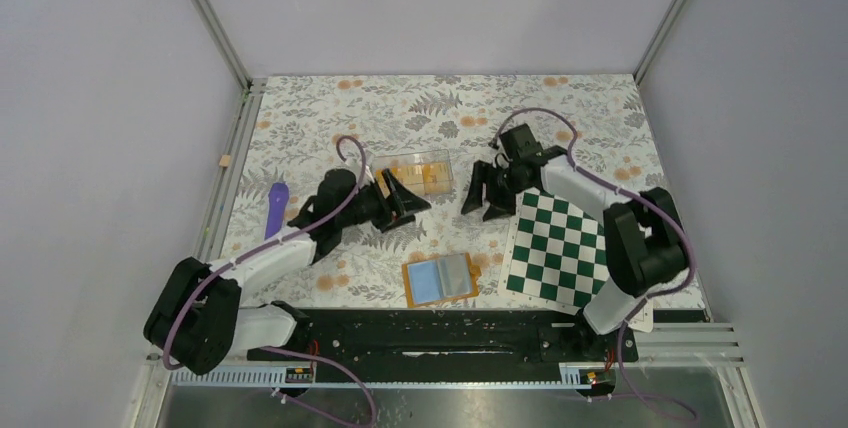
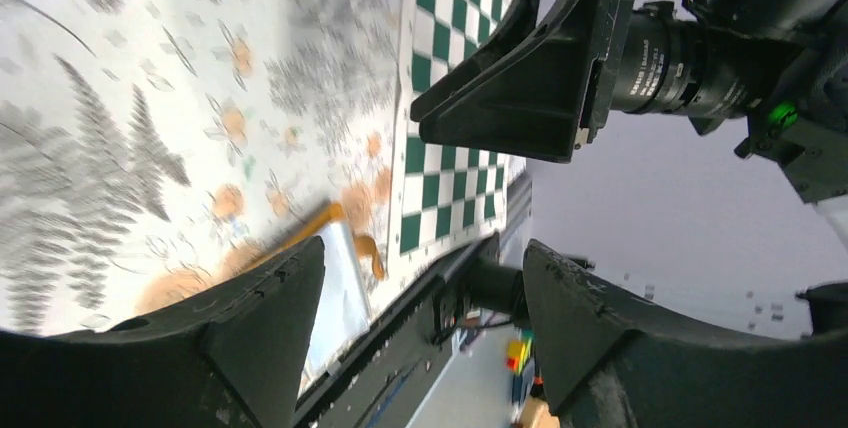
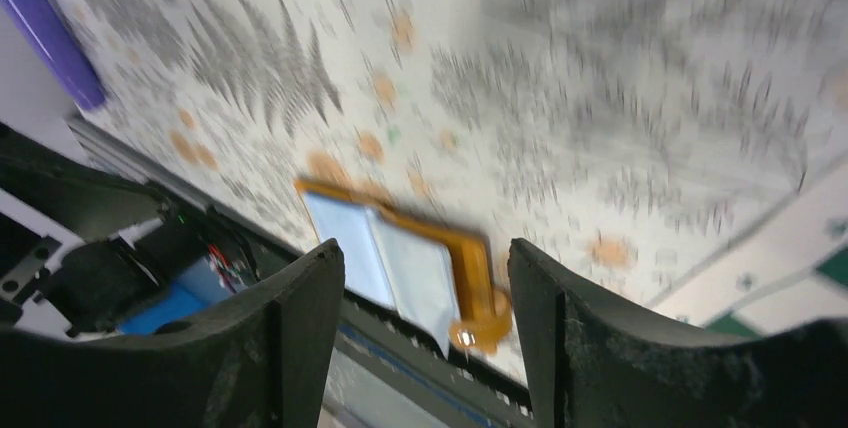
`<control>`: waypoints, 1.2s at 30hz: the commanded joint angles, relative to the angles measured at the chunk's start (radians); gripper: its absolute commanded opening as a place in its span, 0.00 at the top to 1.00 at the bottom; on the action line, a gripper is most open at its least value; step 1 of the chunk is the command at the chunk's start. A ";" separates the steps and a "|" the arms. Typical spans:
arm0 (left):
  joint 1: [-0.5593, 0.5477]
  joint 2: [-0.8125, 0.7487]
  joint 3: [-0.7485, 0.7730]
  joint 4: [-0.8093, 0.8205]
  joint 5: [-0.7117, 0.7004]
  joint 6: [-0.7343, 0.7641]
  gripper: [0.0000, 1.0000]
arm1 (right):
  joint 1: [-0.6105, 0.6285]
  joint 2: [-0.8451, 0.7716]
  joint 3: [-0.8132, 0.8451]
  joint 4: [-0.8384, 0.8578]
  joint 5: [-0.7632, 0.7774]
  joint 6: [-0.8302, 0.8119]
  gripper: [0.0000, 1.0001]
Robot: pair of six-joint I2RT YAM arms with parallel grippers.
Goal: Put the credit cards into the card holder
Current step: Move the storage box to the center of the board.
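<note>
On the fern-patterned table (image 1: 300, 118), the green-and-white chequered board (image 1: 555, 248) lies at the right, partly under the right arm. The two arms reach in from the near edge and face each other at mid-table, their ends close together.

The left gripper (image 1: 408, 196) has its fingers spread, with nothing between them, and sits just beside the clear plastic box (image 1: 425, 170). The right gripper (image 1: 482, 206) hangs beyond the board's far corner, its fingers likewise spread and holding nothing.

The card holder (image 1: 440, 280) lies open, light-blue pockets up, near the table's near edge, just left of the board. The right wrist view, though blurred, shows it between that gripper's fingers, below them on the cloth.

The credit cards (image 1: 432, 176) show as orange pieces inside the clear box. A purple object (image 1: 275, 206) lies at the left.
</note>
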 commanded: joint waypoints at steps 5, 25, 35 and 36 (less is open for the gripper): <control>0.128 0.106 0.417 -0.577 -0.072 0.359 0.29 | -0.032 0.312 0.475 -0.178 0.054 -0.091 0.33; 0.124 0.258 0.539 -0.750 -0.055 0.497 0.34 | -0.021 0.547 0.793 -0.327 0.091 -0.148 0.48; 0.107 0.259 0.498 -0.732 -0.058 0.491 0.35 | 0.026 0.613 0.880 -0.365 0.104 -0.141 0.49; 0.105 0.257 0.492 -0.732 -0.056 0.491 0.36 | 0.033 0.624 0.893 -0.377 0.113 -0.140 0.50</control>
